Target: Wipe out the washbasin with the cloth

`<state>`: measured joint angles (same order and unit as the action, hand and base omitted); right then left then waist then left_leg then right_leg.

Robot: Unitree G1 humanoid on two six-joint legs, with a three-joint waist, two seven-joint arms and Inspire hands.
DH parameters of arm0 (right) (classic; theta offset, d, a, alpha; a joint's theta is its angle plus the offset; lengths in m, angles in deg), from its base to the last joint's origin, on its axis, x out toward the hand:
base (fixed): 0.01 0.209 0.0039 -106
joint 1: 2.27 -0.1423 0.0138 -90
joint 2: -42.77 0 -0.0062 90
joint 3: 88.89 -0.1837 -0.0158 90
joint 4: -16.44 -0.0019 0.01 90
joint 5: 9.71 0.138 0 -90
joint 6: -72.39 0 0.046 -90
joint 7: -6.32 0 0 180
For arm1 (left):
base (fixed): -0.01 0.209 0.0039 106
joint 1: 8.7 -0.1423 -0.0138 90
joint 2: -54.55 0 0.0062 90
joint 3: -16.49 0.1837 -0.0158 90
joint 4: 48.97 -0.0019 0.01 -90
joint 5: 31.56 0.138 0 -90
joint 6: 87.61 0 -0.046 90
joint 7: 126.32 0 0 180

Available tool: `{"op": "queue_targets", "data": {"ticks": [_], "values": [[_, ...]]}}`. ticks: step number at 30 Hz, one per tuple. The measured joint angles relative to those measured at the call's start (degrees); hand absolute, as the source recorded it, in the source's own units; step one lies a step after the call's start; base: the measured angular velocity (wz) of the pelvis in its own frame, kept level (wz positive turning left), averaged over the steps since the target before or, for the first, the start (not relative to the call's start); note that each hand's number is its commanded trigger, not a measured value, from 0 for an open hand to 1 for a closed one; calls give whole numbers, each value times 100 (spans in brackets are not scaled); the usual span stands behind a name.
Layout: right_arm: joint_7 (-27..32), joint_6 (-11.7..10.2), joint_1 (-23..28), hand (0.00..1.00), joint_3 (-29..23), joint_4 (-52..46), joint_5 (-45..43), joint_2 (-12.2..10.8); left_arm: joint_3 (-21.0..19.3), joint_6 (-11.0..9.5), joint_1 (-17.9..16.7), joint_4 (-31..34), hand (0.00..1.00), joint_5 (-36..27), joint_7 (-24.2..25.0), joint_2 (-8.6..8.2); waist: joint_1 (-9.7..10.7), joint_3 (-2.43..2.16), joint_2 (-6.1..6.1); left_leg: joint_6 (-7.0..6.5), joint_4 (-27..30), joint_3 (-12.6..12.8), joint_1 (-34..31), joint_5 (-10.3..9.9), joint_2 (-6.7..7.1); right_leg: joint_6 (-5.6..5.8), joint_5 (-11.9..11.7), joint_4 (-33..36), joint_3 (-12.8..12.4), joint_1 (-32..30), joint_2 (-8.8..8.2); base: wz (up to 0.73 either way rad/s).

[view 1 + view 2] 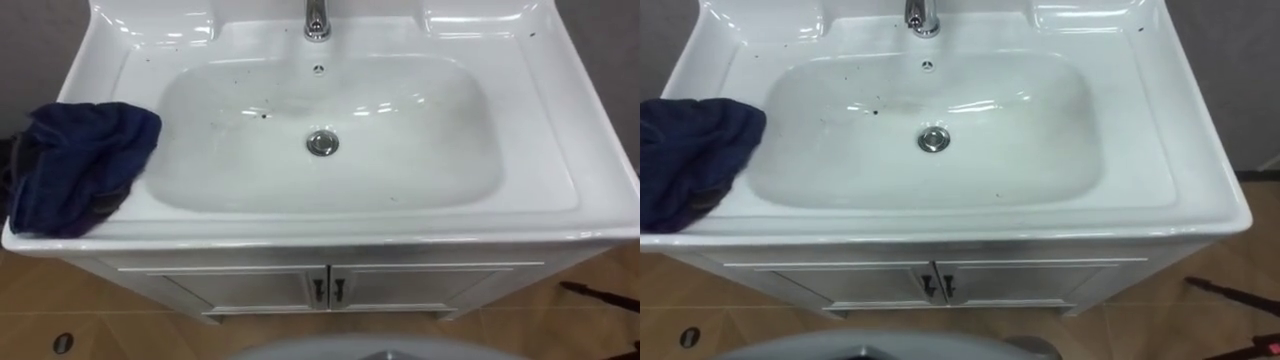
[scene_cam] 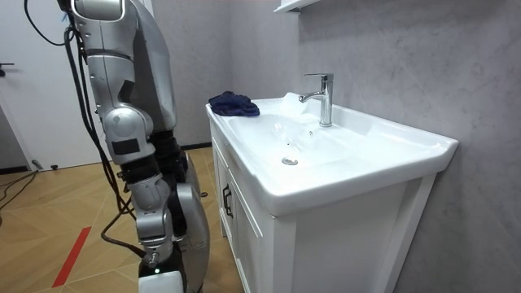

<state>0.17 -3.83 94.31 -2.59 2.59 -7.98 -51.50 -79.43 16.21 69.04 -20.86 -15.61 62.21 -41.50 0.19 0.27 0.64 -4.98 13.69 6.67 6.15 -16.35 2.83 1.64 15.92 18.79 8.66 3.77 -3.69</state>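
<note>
Presently the white basin fills the middle of my eye view, its bowl bare apart from dark specks scattered over the upper left of the hollow. The round metal drain sits at the centre of the frame, with a small overflow hole above it and the base of the chrome faucet at the top edge. A dark blue cloth lies bunched at the left of the frame, resting on the basin's flat rim, its near corner lapping over the front edge and its right side just reaching the slope of the bowl. Below the rim, two white cabinet doors meet at a pair of dark handles, and wooden floor shows in the lower left corner. In the room view I stand upright at the left of the frame, close to the front of the vanity, with the cloth at the basin's far end and a grey wall behind the faucet. My right arm hangs straight down beside me, and my right hand is at the bottom edge of that frame, cut off by it, so I cannot tell whether it is wide or closed; it is well apart from the cloth.
</note>
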Motion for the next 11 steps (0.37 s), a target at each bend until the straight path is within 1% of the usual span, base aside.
{"op": "queue_targets", "data": {"ticks": [6, 11], "values": [[-96, 4, 6, 0, 3, -1, 2, -3, 48, 14, 30, 0, 0, 228, 119, -4, 57, -1, -2, -22, 89, 2, -46, -18, 9, 0, 8, -6, 4, -28, -23, 0], [-115, 5, -11, 0, 3, 2, 1, -8, 51, 104, 25, 0, 0, 238, 209, -8, 106, -1, -3, -28, 114, 54, -72, -25, 10, 1, 12, 2, -31, -77, -30, -5]]}}
